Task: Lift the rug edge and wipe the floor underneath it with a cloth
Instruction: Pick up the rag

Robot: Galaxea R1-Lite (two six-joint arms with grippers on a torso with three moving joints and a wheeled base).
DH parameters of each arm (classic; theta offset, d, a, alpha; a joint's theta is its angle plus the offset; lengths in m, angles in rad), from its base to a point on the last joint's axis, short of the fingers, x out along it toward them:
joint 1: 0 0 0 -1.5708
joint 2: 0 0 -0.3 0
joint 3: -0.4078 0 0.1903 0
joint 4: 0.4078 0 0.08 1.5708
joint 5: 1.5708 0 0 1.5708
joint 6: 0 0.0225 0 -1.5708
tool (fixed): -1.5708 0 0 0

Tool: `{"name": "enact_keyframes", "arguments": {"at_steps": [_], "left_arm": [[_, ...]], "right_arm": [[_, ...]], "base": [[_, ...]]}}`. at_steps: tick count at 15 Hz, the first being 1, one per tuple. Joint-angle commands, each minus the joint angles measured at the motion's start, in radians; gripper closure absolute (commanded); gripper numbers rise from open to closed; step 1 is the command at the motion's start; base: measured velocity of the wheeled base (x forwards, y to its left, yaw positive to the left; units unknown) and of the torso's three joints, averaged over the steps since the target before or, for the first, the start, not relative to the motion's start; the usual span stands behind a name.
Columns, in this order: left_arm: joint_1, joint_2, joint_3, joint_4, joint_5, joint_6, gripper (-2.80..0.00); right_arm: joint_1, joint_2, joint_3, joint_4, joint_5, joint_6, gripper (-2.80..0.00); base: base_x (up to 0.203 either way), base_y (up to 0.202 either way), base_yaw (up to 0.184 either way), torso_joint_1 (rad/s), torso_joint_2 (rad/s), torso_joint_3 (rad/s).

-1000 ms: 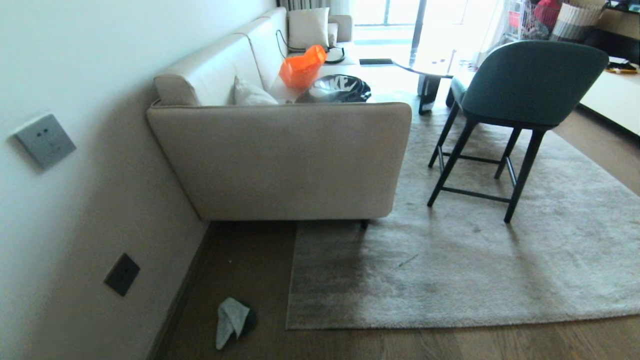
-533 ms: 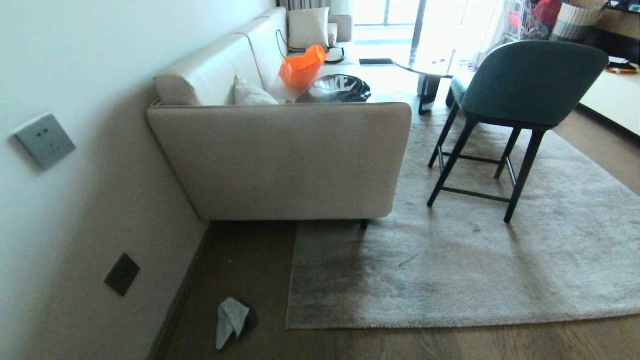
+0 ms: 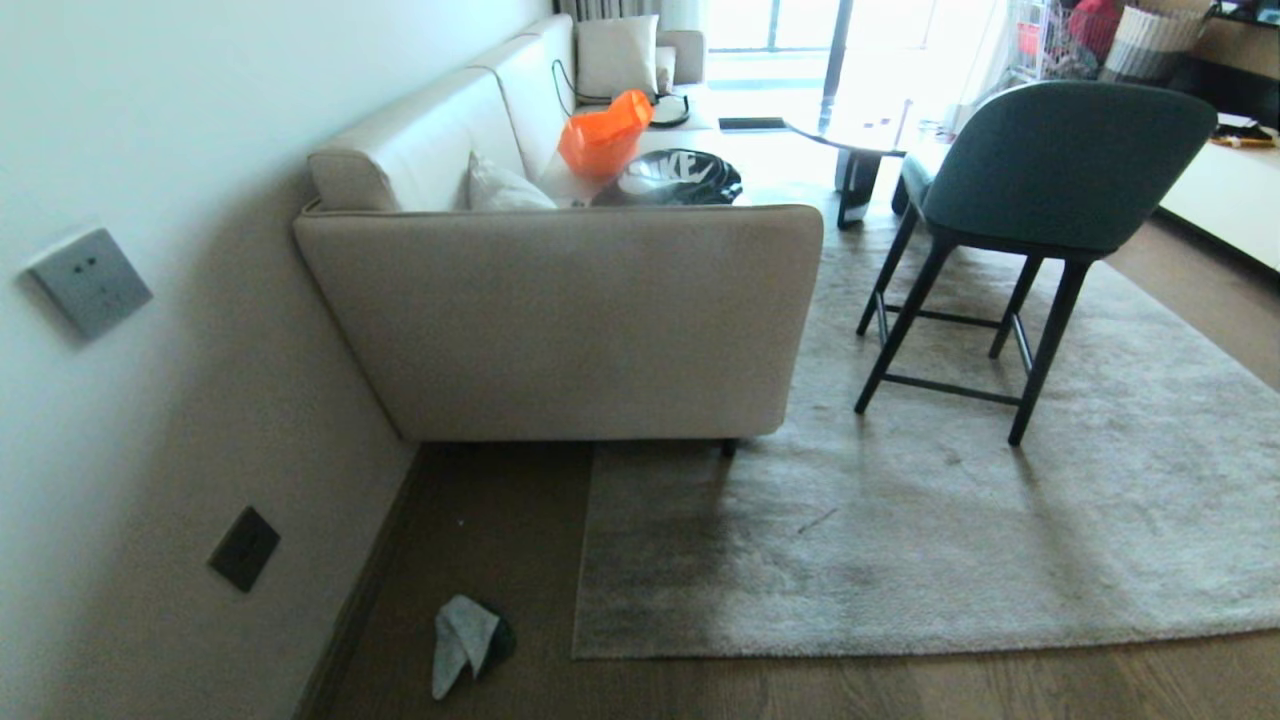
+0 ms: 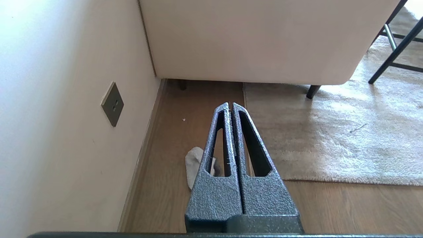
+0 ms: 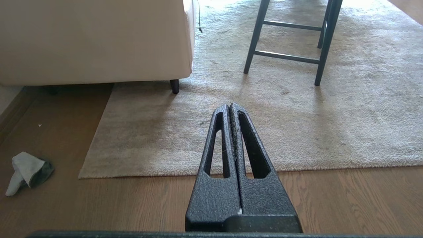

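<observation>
Two grippers report to me, both parked and holding nothing, neither showing in my head view. Starting at the left, I see a pale wall with a grey switch plate and a dark socket lower down. At its foot lies the cloth, a small crumpled grey-blue rag with a darker patch on one side, resting on the floor, which is brown wood-grain plank. My left gripper hangs above that cloth with its fingers pressed together. Just right of the cloth, apart from it, runs the rug edge, a straight hem lying flat on the planks; the rug is plush, light grey-beige, reaching under a beige sofa. On the sofa sit an orange bag and a black bag with white lettering that looks like "NIKE". My right gripper hovers over the rug's near hem, fingers likewise closed. Farther right stands a teal chair on the rug. Nothing differs from the frame a second earlier.
</observation>
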Motion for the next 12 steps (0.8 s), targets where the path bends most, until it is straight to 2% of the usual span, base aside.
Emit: {"name": "enact_keyframes", "arguments": {"at_steps": [1, 5, 12], "left_arm": [[0.000, 0.000, 0.000, -0.002, 0.000, -0.002, 0.00], [0.000, 0.000, 0.000, -0.002, -0.001, -0.002, 0.00], [0.000, 0.000, 0.000, 0.000, 0.000, -0.002, 0.00]], "right_arm": [[0.000, 0.001, 0.000, 0.000, 0.000, 0.000, 0.00], [0.000, 0.001, 0.000, 0.000, 0.000, 0.000, 0.00], [0.000, 0.001, 0.000, 0.000, 0.000, 0.000, 0.00]], "base": [[0.000, 0.000, 0.000, 0.000, 0.00, 0.000], [0.000, 0.000, 0.000, 0.000, 0.00, -0.033], [0.000, 0.000, 0.000, 0.002, 0.00, -0.180]]}}
